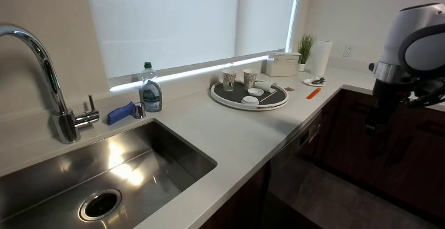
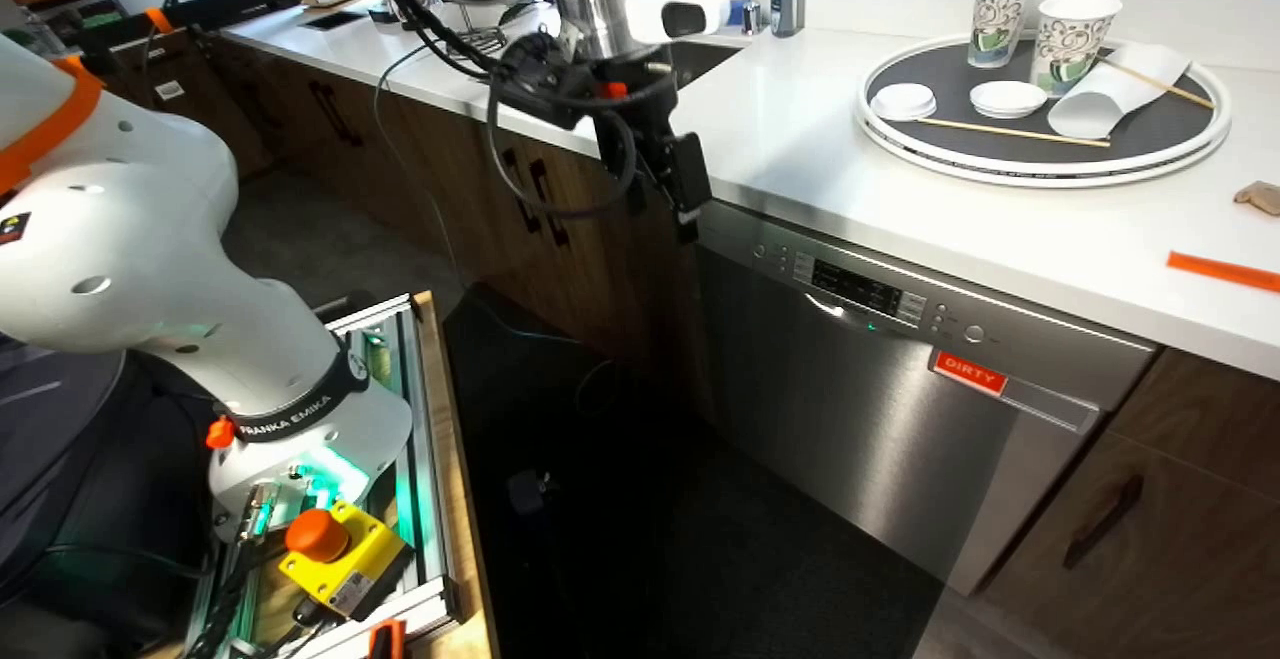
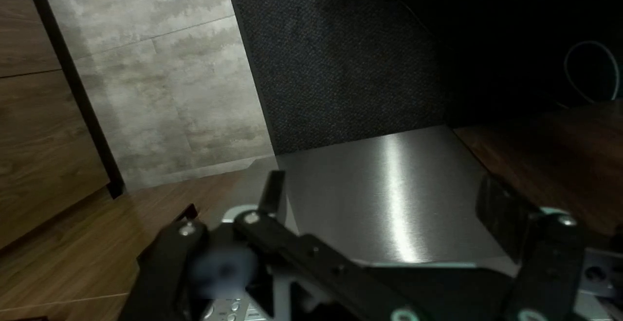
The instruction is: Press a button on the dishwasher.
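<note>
The dishwasher is a brushed-metal appliance under the counter, its door closed. Along its top runs a control panel with a dark display, small buttons and a round button toward the right end. My gripper appears by the panel's left end in that exterior view. In an exterior view, the gripper hangs out from the counter front, apart from it. In the wrist view the gripper is open, with the door surface behind the gap; its linkage hides most of the panel, leaving a few buttons visible.
The white countertop overhangs the panel. A round tray with paper cups and lids stands on it, near an orange strip. A red DIRTY label is on the dishwasher. A looped cable hangs from my wrist.
</note>
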You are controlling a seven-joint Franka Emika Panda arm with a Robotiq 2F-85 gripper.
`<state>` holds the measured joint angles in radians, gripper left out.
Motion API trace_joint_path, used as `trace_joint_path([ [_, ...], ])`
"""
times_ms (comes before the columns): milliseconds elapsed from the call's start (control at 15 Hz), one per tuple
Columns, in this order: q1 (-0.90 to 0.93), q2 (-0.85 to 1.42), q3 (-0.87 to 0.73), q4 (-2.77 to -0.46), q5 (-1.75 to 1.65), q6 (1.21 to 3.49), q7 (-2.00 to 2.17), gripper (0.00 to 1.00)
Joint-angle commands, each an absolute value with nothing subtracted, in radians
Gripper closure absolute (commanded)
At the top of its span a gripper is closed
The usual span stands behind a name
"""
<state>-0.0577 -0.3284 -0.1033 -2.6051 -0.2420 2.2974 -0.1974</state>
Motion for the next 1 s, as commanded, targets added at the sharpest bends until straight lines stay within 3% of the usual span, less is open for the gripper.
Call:
trace_joint_path([
  [0,-0.075,-0.239,-0.207,-2.645,-0.158,2.478,-0.365,0.0],
  [200,0.058,-0.19,-0.365,-2.65,0.039,2.557,-0.621,0.0],
  [467,0.171,-0.151,-0.475,-2.611,0.209,2.489,-0.94,0.0],
  [667,0.057,-0.158,-0.362,-2.626,0.222,2.489,-0.949,0.0],
  [933,0.028,-0.115,-0.337,-2.597,0.246,2.469,-0.998,0.0],
])
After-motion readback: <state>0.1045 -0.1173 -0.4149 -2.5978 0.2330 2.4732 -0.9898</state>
